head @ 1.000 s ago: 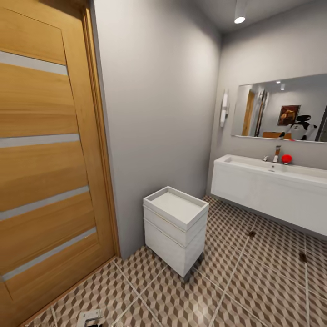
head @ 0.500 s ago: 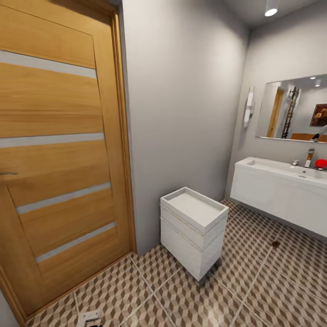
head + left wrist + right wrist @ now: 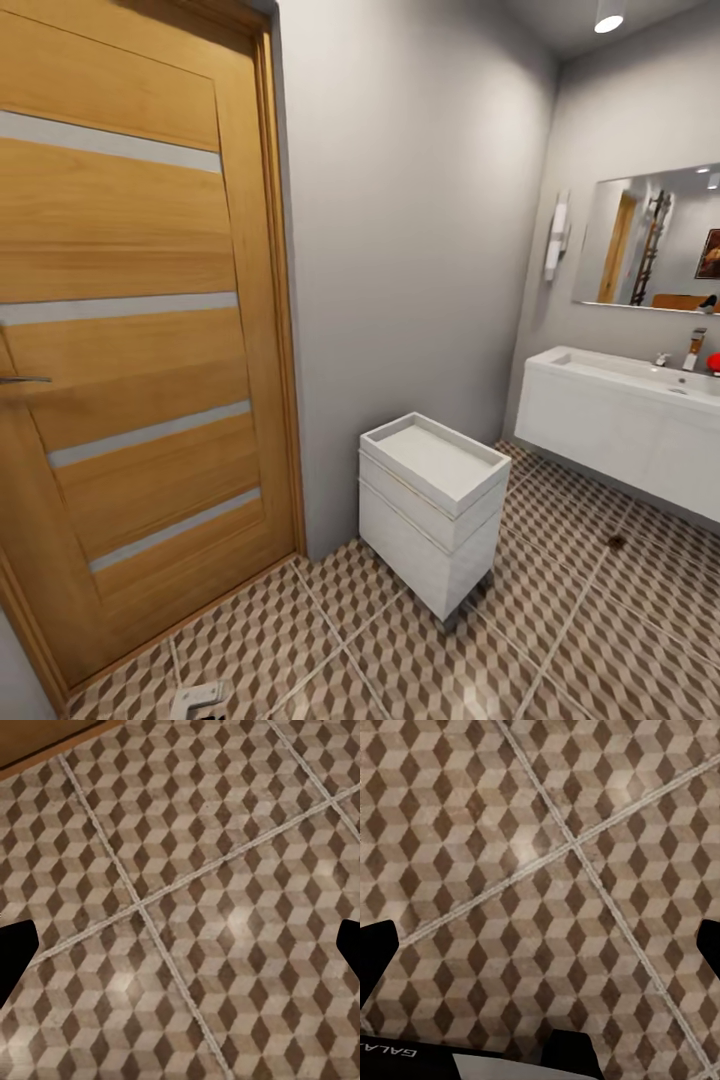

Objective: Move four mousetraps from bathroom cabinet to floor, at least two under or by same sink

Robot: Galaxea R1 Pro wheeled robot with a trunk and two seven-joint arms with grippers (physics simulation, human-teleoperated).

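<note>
The bathroom floor (image 3: 560, 640) of cube-pattern tiles spreads ahead. At the right stands the sink (image 3: 640, 375), a long white basin on a white vanity (image 3: 610, 430) with a chrome tap (image 3: 697, 348). In front of the vanity a small dark brown speck (image 3: 617, 541) lies on the tiles, too small to tell if it is a mousetrap. The cabinet is out of view. My left gripper (image 3: 180, 952) hangs open over bare floor (image 3: 225, 832), its black fingertips (image 3: 15, 952) wide apart. My right gripper (image 3: 540, 952) is open too, over tiles (image 3: 472, 832), holding nothing.
A wooden door (image 3: 130, 350) with grey stripes stands shut at the left, beside a grey wall (image 3: 410, 230). A small white drawer unit (image 3: 435, 510) stands against that wall. A mirror (image 3: 650, 245) hangs above the basin, with a red thing (image 3: 714, 362) by the tap.
The camera has turned left: door and drawer unit slid right in the picture, and the sink moved to the right edge. Nothing in the room itself has moved.
</note>
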